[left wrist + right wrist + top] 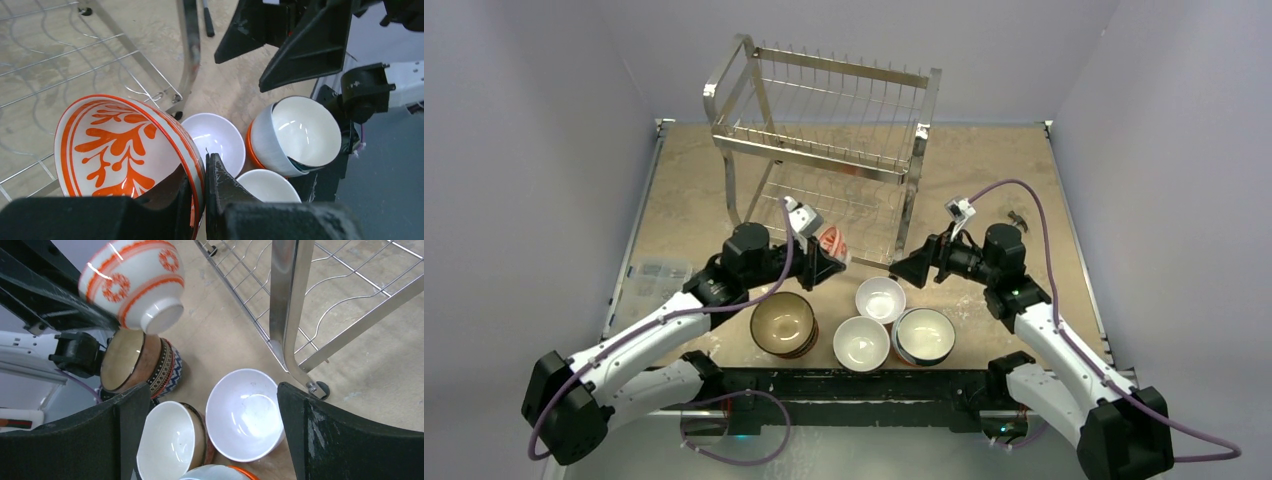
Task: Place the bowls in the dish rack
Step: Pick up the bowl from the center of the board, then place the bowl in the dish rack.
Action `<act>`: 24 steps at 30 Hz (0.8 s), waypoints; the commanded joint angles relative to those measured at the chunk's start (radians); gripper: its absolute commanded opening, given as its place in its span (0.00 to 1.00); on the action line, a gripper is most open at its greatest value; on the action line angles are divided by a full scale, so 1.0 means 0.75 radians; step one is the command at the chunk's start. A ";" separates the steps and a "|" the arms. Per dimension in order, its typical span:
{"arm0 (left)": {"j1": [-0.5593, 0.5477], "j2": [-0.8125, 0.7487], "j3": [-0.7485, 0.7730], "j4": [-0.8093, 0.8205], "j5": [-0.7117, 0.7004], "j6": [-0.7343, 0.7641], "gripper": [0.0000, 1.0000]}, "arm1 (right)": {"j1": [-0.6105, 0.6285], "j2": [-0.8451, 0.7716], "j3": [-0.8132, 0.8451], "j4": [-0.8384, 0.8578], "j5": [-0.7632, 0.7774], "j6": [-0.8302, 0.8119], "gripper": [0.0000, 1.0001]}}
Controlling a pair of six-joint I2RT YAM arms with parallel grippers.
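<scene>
My left gripper [202, 175] is shut on the rim of a white bowl with a red-orange pattern [115, 145], held tilted in the air just in front of the dish rack's [824, 130] lower tier. The same bowl [832, 243] [132, 282] hangs above the other bowls. On the table stand a plain white bowl [880, 298] [245, 412], a white-lined bowl on a brown one [861, 342] [172, 440], a brown patterned stack [784, 325] [135, 362] and a white, teal and orange stack [923, 336] [300, 132]. My right gripper [212, 392] [909, 268] hovers open over the plain white bowl, holding nothing.
The rack's chrome front-right leg [285, 305] [190, 50] stands just behind the bowls. A clear plastic box [652, 272] lies at the table's left edge. A small dark object [1016, 215] lies behind the right arm. Grey walls close in the table.
</scene>
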 commanded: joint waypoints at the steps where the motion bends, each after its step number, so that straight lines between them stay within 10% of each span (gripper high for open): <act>1: -0.078 0.074 -0.002 0.188 0.094 0.140 0.00 | 0.005 -0.011 -0.028 0.091 -0.084 0.070 0.99; 24: -0.543 0.288 0.320 -0.432 -0.114 1.265 0.00 | 0.021 0.072 0.025 0.083 -0.298 0.204 0.98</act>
